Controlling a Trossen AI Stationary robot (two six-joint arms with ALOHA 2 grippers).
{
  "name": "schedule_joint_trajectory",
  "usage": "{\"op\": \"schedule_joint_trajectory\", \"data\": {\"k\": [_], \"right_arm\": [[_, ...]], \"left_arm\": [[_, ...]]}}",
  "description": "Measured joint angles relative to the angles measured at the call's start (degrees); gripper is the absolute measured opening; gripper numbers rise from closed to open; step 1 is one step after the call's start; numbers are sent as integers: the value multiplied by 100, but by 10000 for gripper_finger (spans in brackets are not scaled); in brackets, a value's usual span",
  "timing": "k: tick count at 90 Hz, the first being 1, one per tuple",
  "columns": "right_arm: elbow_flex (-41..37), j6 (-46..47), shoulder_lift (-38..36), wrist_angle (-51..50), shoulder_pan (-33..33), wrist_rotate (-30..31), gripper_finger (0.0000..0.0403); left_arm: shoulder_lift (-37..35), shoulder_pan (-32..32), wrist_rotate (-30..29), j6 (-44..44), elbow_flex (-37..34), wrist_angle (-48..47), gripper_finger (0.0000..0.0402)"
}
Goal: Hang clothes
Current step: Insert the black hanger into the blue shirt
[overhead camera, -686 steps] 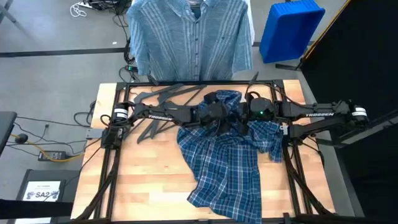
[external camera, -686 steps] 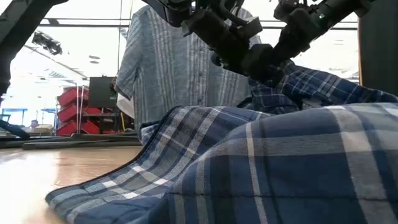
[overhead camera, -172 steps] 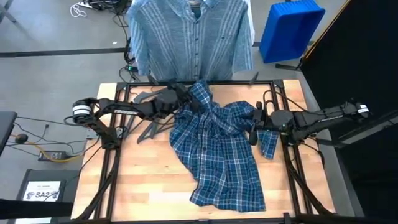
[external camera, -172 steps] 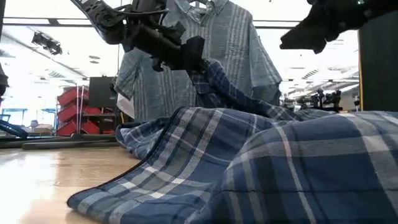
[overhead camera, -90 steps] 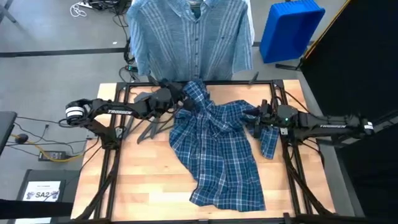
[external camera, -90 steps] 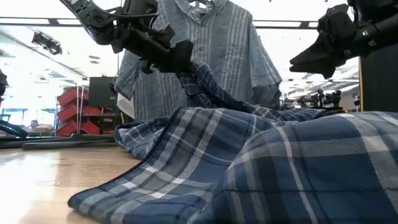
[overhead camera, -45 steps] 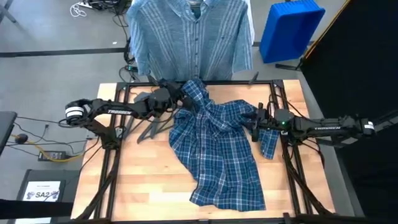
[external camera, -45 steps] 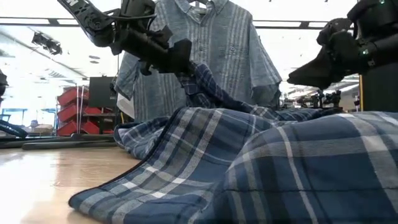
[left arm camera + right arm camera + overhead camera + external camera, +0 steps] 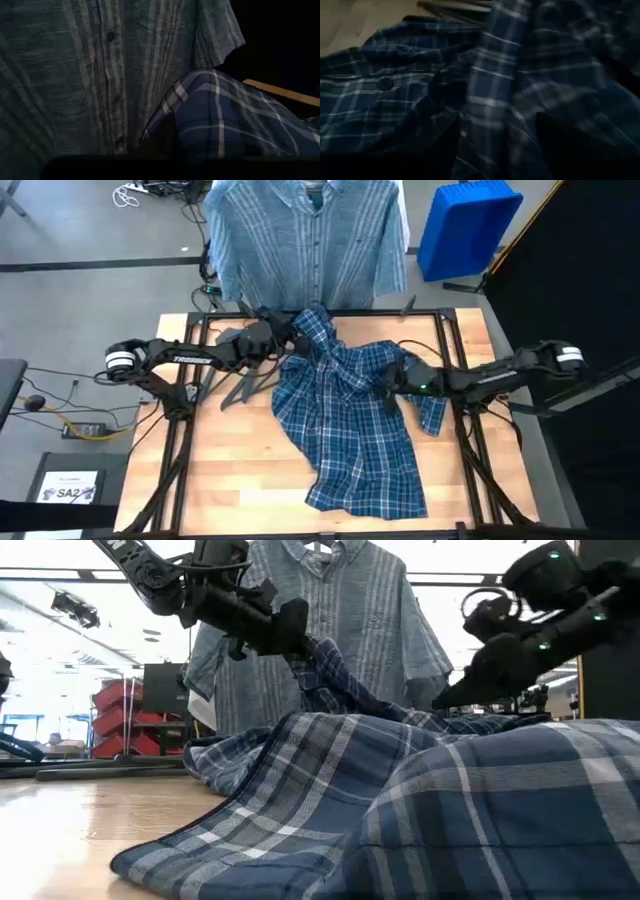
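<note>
We are holding the plaid shirt [image 9: 345,420] up by its collar edge at upper centre of the high view, left gripper [image 9: 290,342] jaws clamped on it, likely so the neck opens for a hanger [image 9: 245,380]. Our right gripper [image 9: 392,383], jaws apart, is hovering over the cloth mid-right on the tabletop [image 9: 240,470]. The striped shirt [image 9: 305,240] is hanging behind.

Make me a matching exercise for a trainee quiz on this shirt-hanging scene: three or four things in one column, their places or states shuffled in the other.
1. plaid shirt
2. striped shirt
3. left gripper
4. hangers

a. hanging beyond the table's far edge
b. lying on the table under the left arm
c. spread across the table
d. shut on a lifted part of the plaid shirt

Pairs: 1-c, 2-a, 3-d, 4-b
</note>
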Motion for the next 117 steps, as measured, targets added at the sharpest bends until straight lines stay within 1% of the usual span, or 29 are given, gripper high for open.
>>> {"op": "schedule_joint_trajectory", "data": {"k": [12, 23, 46, 63, 74, 82, 94, 101, 107, 117], "right_arm": [[375, -18, 582, -4, 96, 51, 269], [603, -65, 858, -18, 177, 390, 284], [862, -599, 926, -48, 359, 1298, 307], [1013, -872, 924, -106, 595, 1494, 307], [1168, -1133, 1017, -143, 777, 1833, 305], [1299, -1257, 1306, -142, 855, 1970, 307], [1645, -1272, 2071, -183, 870, 2098, 309], [1918, -1272, 2461, -325, 910, 2442, 307], [2161, -1273, 2719, -610, 963, 2866, 303], [2458, -1273, 2921, -1130, 1054, 3757, 296]], "left_arm": [[0, 0, 83, 0, 0, -4, 0], [1, 0, 137, 0, 0, -7, 0], [2, 0, 179, -2, 0, -13, 0], [2, 0, 181, -4, 0, -13, 0], [4, 0, 181, -86, 0, -9, 0], [7, 0, 179, -120, 0, -6, 0], [7, 0, 178, -122, 0, 31, 0], [7, 0, 177, -122, 0, 42, 0], [7, 0, 175, -122, 1, 24, 0], [7, 0, 173, -120, 0, 3, 0]]}}
